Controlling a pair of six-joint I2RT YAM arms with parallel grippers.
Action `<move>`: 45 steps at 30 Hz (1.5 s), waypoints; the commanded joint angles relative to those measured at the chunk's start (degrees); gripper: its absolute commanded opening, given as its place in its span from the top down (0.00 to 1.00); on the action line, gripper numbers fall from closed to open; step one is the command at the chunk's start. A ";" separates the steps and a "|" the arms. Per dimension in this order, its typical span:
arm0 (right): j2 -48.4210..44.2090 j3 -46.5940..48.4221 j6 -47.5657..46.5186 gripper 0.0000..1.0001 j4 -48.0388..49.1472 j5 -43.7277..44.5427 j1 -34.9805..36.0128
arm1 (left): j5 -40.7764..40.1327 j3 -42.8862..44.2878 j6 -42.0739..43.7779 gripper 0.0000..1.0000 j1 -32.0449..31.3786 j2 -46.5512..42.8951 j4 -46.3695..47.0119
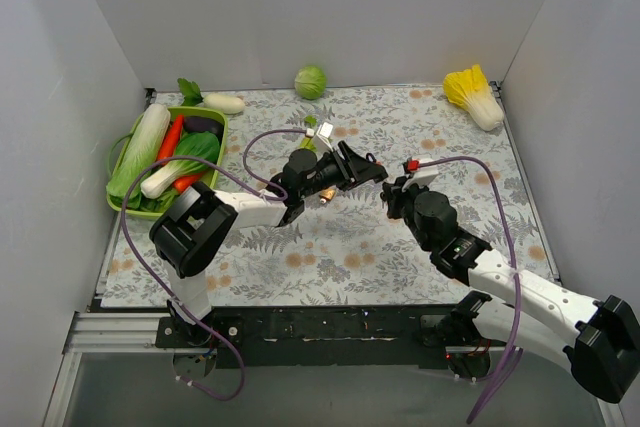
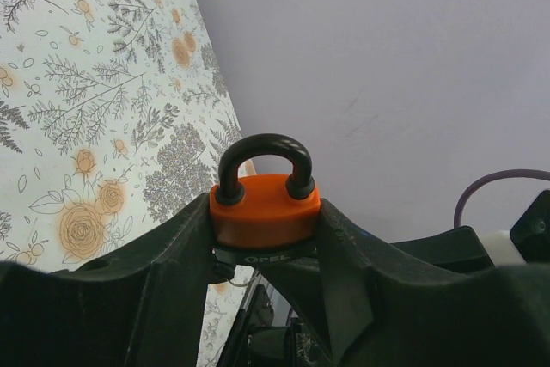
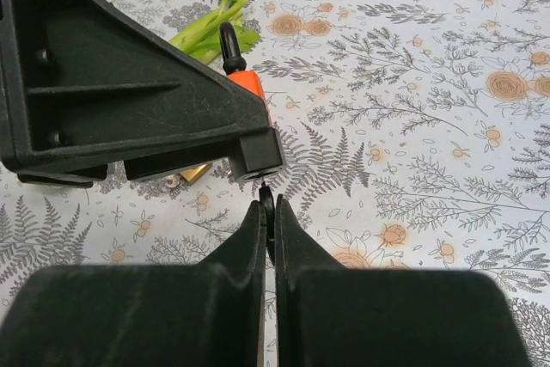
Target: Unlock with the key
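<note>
My left gripper [image 2: 266, 221] is shut on the orange-and-black padlock [image 2: 265, 209], holding it above the mat with its black shackle [image 2: 265, 156] closed and pointing away. In the right wrist view the padlock [image 3: 249, 85] shows orange behind the left gripper's black finger, with its black base end [image 3: 258, 150] facing my right gripper. My right gripper [image 3: 267, 212] is shut on the key [image 3: 266, 202], pinching its black head; the blade runs into the padlock's base and is hidden. In the top view the left gripper [image 1: 362, 168] and the right gripper [image 1: 392, 190] meet mid-table.
A small brass padlock [image 3: 194, 174] lies on the floral mat under the left gripper. A green leafy stalk [image 3: 215, 25] lies beyond it. A green basket [image 1: 212, 117] of vegetables stands at the left, a cabbage [image 1: 310, 81] at the back, a yellow cabbage [image 1: 476, 93] at back right.
</note>
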 commanded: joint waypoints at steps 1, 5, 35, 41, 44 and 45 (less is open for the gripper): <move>-2.61 4.81 5.53 0.99 14.42 2.61 -4.74 | 20.79 -0.74 3.99 1.00 -9.40 -2.90 -3.44; -5.33 5.43 9.67 0.99 8.62 1.37 -6.58 | 21.32 -0.47 7.50 1.00 -9.32 -4.49 -2.12; -16.24 5.43 20.40 0.99 -1.07 -6.98 -14.58 | 36.61 3.05 11.56 1.00 -9.40 -7.21 9.92; -16.24 6.39 18.12 0.99 -1.94 -7.51 -14.76 | 35.83 3.66 12.70 1.00 -9.32 -6.95 7.03; -15.97 7.01 15.66 0.99 -2.64 -8.65 -14.85 | 32.67 3.92 15.68 1.00 -9.32 -7.83 2.03; -15.63 7.71 14.61 0.99 -3.00 -9.09 -14.85 | 31.53 4.10 16.73 1.00 -9.32 -8.44 0.10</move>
